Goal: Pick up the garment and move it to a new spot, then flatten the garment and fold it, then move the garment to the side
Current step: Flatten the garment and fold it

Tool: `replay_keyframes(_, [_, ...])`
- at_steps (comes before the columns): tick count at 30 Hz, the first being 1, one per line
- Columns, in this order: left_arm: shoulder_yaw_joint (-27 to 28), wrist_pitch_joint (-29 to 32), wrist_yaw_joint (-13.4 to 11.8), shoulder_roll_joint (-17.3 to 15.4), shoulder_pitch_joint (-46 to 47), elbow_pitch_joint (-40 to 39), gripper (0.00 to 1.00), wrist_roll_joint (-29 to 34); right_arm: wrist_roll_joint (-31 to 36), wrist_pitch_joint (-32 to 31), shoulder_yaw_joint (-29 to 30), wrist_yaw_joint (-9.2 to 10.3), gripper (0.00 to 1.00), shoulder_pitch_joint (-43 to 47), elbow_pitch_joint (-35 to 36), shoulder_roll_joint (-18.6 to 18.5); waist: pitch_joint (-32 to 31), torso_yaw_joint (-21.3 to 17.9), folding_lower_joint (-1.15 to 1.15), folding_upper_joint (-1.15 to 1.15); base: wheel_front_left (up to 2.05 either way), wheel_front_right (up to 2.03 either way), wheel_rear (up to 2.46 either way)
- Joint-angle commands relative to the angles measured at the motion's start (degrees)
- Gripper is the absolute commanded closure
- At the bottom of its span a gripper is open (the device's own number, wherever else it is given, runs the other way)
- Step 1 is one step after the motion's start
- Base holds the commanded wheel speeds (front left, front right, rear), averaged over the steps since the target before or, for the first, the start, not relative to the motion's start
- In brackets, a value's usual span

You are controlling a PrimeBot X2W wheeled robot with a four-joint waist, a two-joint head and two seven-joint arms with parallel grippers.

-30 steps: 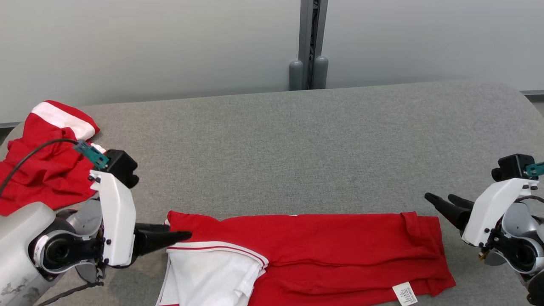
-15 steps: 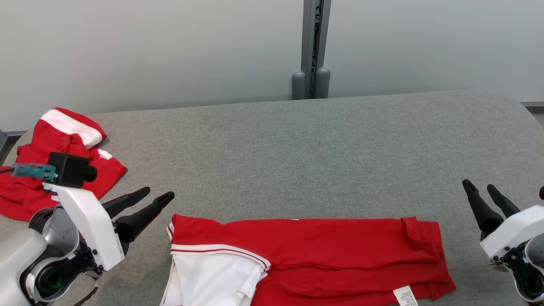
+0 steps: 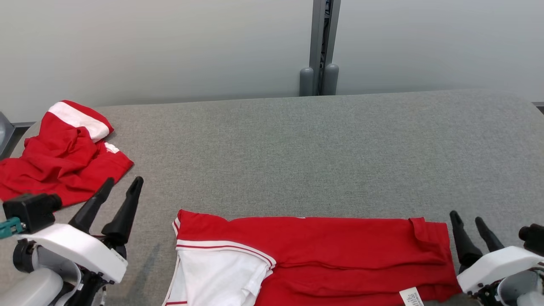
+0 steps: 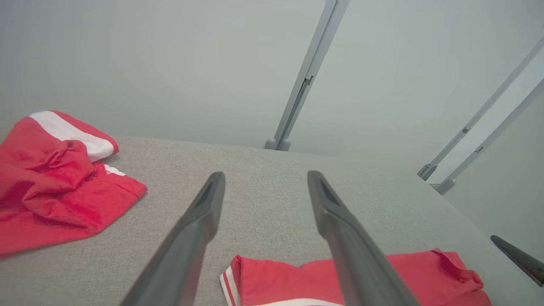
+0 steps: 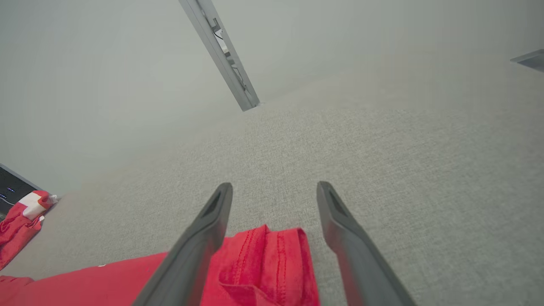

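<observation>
Head view, left to right: a crumpled red cloth (image 3: 63, 157) lies at the far-left corner of the grey table (image 3: 297, 148). Near it the left gripper (image 3: 124, 180) hovers, fingers spread wide, holding nothing. The folded garment (image 3: 340, 250) lies along the near edge. The right gripper (image 3: 466, 216) is just off its right end, likewise spread and empty.

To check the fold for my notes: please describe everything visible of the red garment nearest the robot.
The red garment, seemingly soft cloth, lies folded as a long flat band at the near edge of the grey table. Its left end shows a white panel with red-striped trim; a flap is turned over at the right end, a white label near it. It rests on the table; the left tool and right tool stand open by its ends.
</observation>
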State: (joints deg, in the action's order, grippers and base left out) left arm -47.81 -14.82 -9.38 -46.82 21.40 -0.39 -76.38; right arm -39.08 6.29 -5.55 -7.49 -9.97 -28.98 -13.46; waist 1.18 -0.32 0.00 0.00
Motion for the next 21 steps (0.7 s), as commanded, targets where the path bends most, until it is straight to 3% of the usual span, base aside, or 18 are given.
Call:
replay_keyframes(1, [1.4, -0.4, -1.1, 0.8, -1.7, -0.4, 0.00, 1.7, 0.4, -0.9, 0.4, -0.02, 0.00, 1.0, -0.6, 0.4, 0.2, 0.2, 0.00, 0.00, 0.00, 0.00, 0.00])
replay_keyframes(5, [8.7, -0.4, -3.3, 5.6, -6.8, -1.3, 0.00, 7.7, 1.6, -3.0, 0.9, -0.02, 0.00, 2.1, -2.6, 1.8, 0.6, 0.7, 0.00, 0.00, 0.00, 0.00, 0.00])
replay_keyframes(11, [18.1, -0.4, -2.7, 13.3, -14.3, -1.8, 0.00, 15.8, 2.1, -4.5, 2.7, -0.02, 0.00, 2.0, -6.1, 3.8, 0.9, 0.8, 0.00, 0.00, 0.00, 0.00, 0.00])
replay_keyframes(21, [22.3, -0.4, 0.1, 20.2, -18.9, 0.9, 0.00, 24.3, 1.1, -8.3, 3.8, -0.02, 0.00, 1.4, -12.3, 6.7, 0.5, 0.9, 0.00, 0.00, 0.00, 0.00, 0.00])
